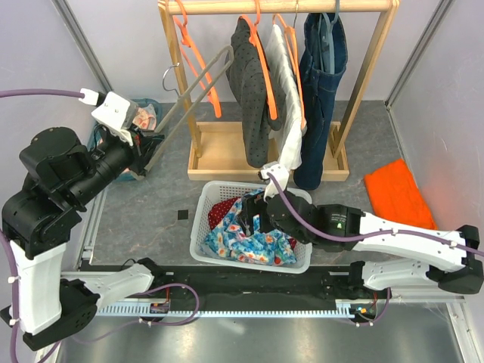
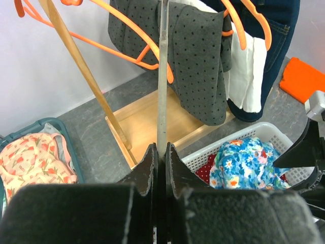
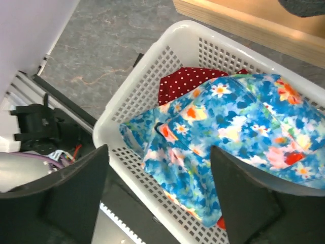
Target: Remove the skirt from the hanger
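The blue floral skirt [image 1: 249, 242] lies bunched in the white basket [image 1: 198, 227], off any hanger. It also shows in the right wrist view [image 3: 228, 127] and the left wrist view [image 2: 244, 157]. My left gripper [image 1: 147, 147] is shut on the bare grey hanger [image 1: 193, 87], held up to the left of the rack. In the left wrist view the hanger's bar [image 2: 162, 76] rises from between the closed jaws of the left gripper [image 2: 161, 150]. My right gripper [image 1: 255, 213] is open and empty just above the skirt; in its own view the right gripper [image 3: 157, 152] has its jaws wide apart.
A wooden rack [image 1: 265, 6] at the back holds orange hangers, a grey dotted garment [image 1: 253, 83], a white garment and jeans [image 1: 321, 68]. A red dotted cloth [image 3: 188, 81] lies in the basket. An orange cloth [image 1: 397, 193] lies right. A teal bin [image 2: 30, 157] stands left.
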Controlling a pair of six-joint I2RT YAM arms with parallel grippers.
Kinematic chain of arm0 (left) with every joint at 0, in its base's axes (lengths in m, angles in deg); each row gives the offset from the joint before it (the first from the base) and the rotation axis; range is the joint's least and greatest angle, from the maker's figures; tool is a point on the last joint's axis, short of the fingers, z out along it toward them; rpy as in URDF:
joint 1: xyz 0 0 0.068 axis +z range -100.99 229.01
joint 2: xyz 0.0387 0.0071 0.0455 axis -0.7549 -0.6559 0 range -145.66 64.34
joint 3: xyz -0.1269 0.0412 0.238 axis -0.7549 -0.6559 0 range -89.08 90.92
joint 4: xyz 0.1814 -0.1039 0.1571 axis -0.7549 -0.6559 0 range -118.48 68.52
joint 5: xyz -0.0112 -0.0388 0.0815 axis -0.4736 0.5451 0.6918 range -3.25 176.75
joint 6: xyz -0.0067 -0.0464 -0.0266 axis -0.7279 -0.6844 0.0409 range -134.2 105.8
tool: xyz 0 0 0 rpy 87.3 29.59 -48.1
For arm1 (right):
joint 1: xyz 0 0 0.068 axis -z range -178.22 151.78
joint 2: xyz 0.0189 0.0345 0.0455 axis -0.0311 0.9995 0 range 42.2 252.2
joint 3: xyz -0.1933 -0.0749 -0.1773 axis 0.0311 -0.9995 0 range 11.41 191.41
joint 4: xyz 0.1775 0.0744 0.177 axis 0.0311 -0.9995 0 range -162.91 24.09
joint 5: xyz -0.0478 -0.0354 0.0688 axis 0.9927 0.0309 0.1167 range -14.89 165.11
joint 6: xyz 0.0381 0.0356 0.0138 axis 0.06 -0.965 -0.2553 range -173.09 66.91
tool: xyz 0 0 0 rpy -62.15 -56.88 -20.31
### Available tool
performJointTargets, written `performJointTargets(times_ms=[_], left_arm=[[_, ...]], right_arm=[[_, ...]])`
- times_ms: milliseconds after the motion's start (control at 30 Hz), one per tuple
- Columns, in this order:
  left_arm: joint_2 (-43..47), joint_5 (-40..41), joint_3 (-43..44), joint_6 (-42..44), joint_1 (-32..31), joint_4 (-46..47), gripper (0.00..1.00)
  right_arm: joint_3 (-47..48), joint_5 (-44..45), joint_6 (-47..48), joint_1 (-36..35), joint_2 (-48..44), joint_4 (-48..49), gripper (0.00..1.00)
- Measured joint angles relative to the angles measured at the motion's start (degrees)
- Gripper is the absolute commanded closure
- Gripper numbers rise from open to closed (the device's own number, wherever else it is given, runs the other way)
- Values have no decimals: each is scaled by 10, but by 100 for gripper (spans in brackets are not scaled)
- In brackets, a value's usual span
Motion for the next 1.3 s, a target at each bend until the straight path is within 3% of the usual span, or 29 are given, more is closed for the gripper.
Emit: performJointTargets(times_ms=[67,100,167,200,300,600,967,1300], left_arm=[[1,0,0,0,0,2,98],[1,-1,0,0,0,2,98],[-3,-1,2,0,0,2,98],[-7,-2,5,0,0,2,98],[-30,-2,23,0,0,7,98],[-121,-2,114,-10,0,49,98],[-52,46,6,-12,0,26,98],[-35,92,21,-8,0,-48,98]], right_arm=[[0,4,13,3,2,-1,35],[-5,5,18,7,7,1,50],[-26,9,25,23,19,20,64],[-40,11,28,30,25,31,76],[-96,25,24,50,54,68,85],[-228,7,-31,70,141,154,92],[-246,-43,-79,101,177,229,94],[-217,-86,-76,127,198,227,94]])
